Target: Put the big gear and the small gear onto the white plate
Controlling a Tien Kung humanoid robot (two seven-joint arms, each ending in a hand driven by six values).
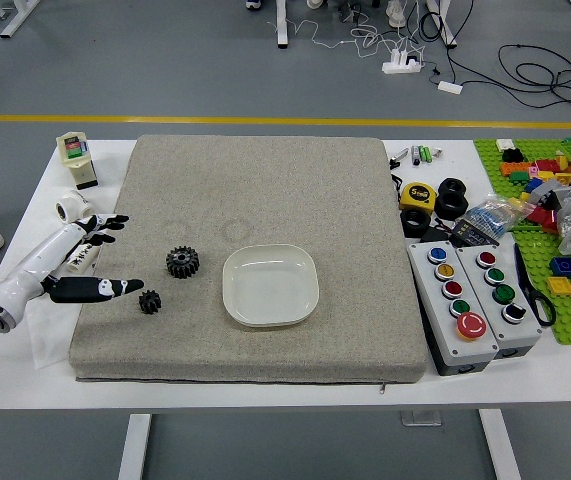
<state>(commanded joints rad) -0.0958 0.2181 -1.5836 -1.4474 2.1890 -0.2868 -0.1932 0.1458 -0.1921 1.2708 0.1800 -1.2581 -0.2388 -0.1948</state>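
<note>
Head view: left robot hand (53, 260), open, empty; small gear (150, 301), near its fingers, on grey mat (285, 185); big gear (182, 262), face up; white plate (270, 286), long axis left-right; tape measure (418, 197), label illegible.
</note>
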